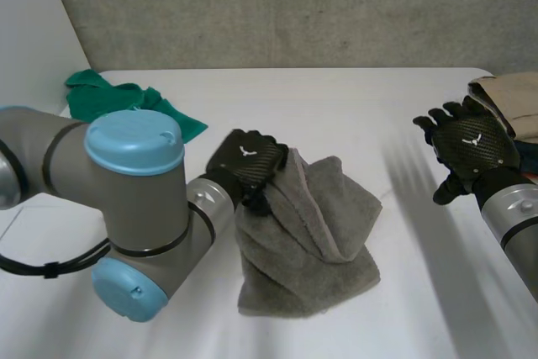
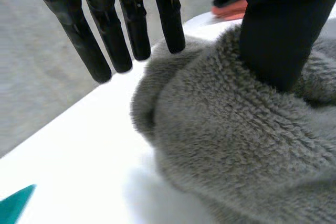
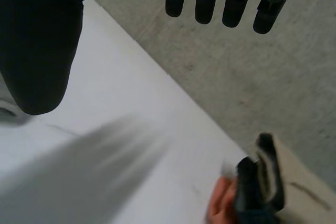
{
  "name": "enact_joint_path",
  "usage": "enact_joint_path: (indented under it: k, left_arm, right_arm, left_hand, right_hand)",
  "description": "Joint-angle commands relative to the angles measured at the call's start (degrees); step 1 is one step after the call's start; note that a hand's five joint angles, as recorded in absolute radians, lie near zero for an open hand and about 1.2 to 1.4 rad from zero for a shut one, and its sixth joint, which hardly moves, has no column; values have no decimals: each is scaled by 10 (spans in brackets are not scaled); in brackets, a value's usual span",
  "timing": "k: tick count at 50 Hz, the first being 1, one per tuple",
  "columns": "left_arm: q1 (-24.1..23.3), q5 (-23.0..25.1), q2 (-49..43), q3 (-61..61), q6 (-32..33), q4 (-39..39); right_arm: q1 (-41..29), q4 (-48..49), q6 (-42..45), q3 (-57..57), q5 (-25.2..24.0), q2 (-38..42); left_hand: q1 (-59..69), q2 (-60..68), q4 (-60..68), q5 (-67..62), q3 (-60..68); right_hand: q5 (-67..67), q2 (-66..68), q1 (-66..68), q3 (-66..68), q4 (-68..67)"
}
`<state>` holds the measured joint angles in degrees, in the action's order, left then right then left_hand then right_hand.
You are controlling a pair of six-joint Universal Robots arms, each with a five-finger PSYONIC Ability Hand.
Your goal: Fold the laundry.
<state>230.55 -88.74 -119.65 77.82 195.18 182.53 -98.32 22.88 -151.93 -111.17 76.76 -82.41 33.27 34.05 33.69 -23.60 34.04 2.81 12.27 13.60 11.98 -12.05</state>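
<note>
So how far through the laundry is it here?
Done: the stack of clothes at the right looks folded. In hand: the grey towel lies bunched mid-table, the left hand at its upper left part, thumb and fingers apart; the right hand hovers open. Left: finishing this towel, then the crumpled green cloth at far left.

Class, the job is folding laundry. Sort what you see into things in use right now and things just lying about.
In use: grey towel; left robot hand at it.
Lying about: green cloth; stacked clothes; right robot hand, open, idle.
</note>
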Motion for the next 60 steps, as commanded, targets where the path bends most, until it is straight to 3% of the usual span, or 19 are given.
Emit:
enact_joint_path:
  k: [1,8,16,21,23,28,34,41,46,48,57,60]
  left_arm:
    - [1,-64,105,50,-4,5]
    - [9,-66,192,162,-10,20]
    - [67,-59,192,267,-41,85]
    - [96,-23,169,281,-53,95]
    - [94,-6,164,281,-53,96]
    - [85,18,167,280,-56,112]
    - [25,19,209,271,-46,160]
    - [-58,17,174,240,-29,187]
    - [-115,14,105,201,19,182]
    - [-130,9,73,187,53,180]
    - [-143,-71,-20,149,153,179]
    - [-146,-86,-39,139,181,179]
  right_arm:
    - [-7,-156,-95,56,-2,-3]
    - [-20,-282,-155,106,-17,3]
    - [-108,-257,-166,113,-49,77]
    - [-157,-214,-161,111,-39,109]
    - [-168,-195,-160,111,-34,123]
    - [-171,-137,-154,122,31,133]
    - [-162,-140,-136,171,57,128]
    - [-149,-178,-58,283,-5,139]
    - [-144,-215,-9,387,-103,242]
    - [-145,-221,-6,421,-121,266]
    - [-148,-279,-3,568,-167,392]
    - [-148,-307,-5,607,-208,428]
  left_hand:
    - [-108,-115,-112,111,-115]
    - [-165,-173,-169,168,-173]
    - [-168,-176,-172,172,-176]
    - [-168,-176,-172,172,-176]
    - [-168,-176,-172,172,-176]
    - [-158,-166,-162,162,-166]
    - [-133,-141,-137,136,-141]
    - [-76,-84,-80,79,-84]
    - [-77,-85,-82,81,-85]
    - [-79,-87,-83,82,-87]
    - [-76,-84,-80,79,-84]
    - [-46,-53,-50,49,-53]
  right_hand:
    - [-28,-23,-36,-20,20]
    - [-28,-23,-36,-20,20]
    - [0,5,-8,8,-7]
    - [0,5,-8,8,-7]
    - [3,8,-5,11,-11]
    - [5,10,-3,13,-12]
    - [5,10,-3,13,-12]
    - [3,8,-5,11,-11]
    - [5,10,-3,13,-12]
    - [8,13,0,16,-16]
    - [53,59,46,62,-61]
    - [85,91,77,94,-93]
